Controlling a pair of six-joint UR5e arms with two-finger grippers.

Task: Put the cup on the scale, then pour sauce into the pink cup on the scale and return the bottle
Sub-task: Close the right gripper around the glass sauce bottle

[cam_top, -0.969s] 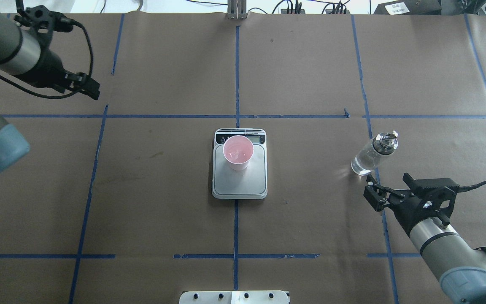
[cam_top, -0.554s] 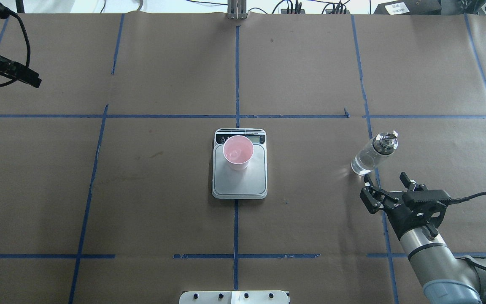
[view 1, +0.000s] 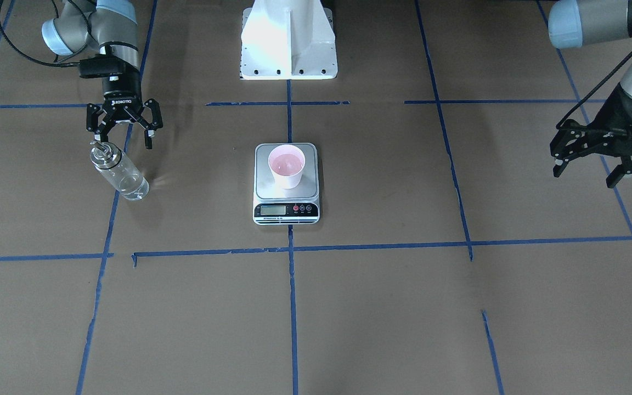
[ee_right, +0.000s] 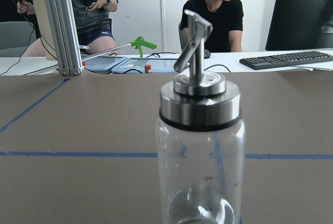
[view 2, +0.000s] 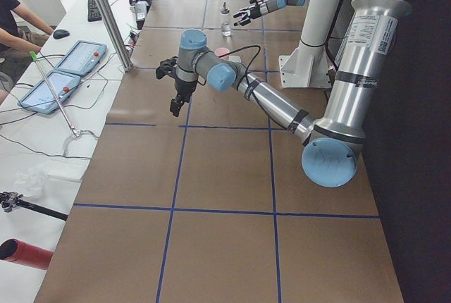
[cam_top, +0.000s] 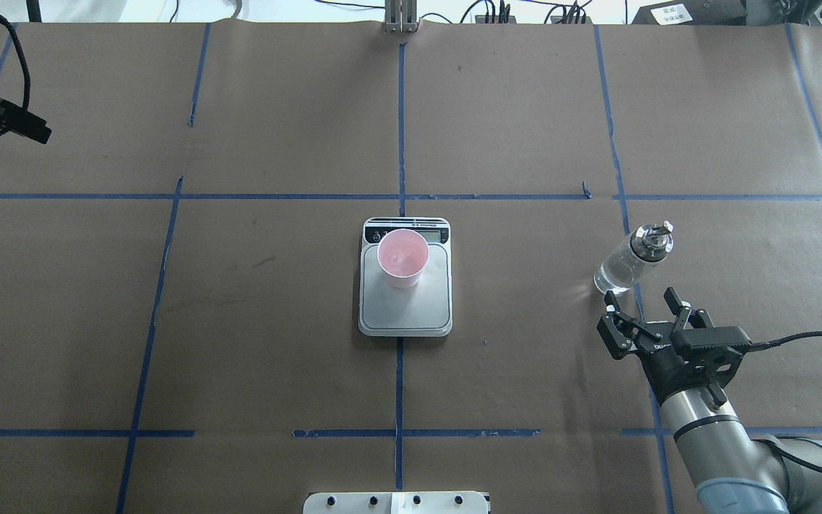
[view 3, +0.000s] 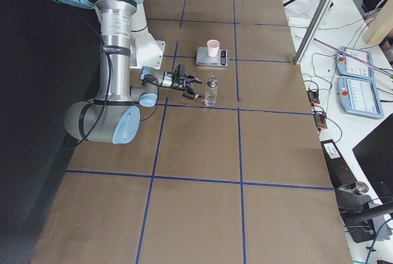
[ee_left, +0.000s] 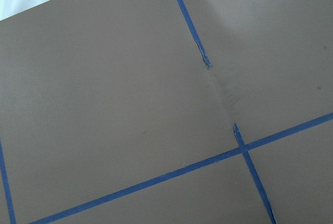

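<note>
The pink cup (cam_top: 402, 257) stands upright on the back part of the scale (cam_top: 405, 314), mid-table; the front view shows the same cup (view 1: 287, 164) and scale (view 1: 286, 212). The clear glass bottle (cam_top: 628, 264) with its metal spout stands upright on the paper to the right, free of any grip. My right gripper (cam_top: 641, 300) is open just on the robot's side of it, jaws facing the bottle (ee_right: 200, 151), which fills the right wrist view. My left gripper (view 1: 585, 174) hangs open and empty far out at the table's left side.
The white robot base plate (cam_top: 397, 502) sits at the near table edge. Blue tape lines grid the brown paper. Beyond the far edge are people, tablets (view 3: 359, 95) and a keyboard (ee_right: 291, 60). An aluminium post (ee_right: 60, 23) rises at the far edge.
My left arm has pulled back to the left, almost out of the overhead view. My right gripper has turned and lined up behind the bottle, still open. Cup, scale and bottle have not moved.
</note>
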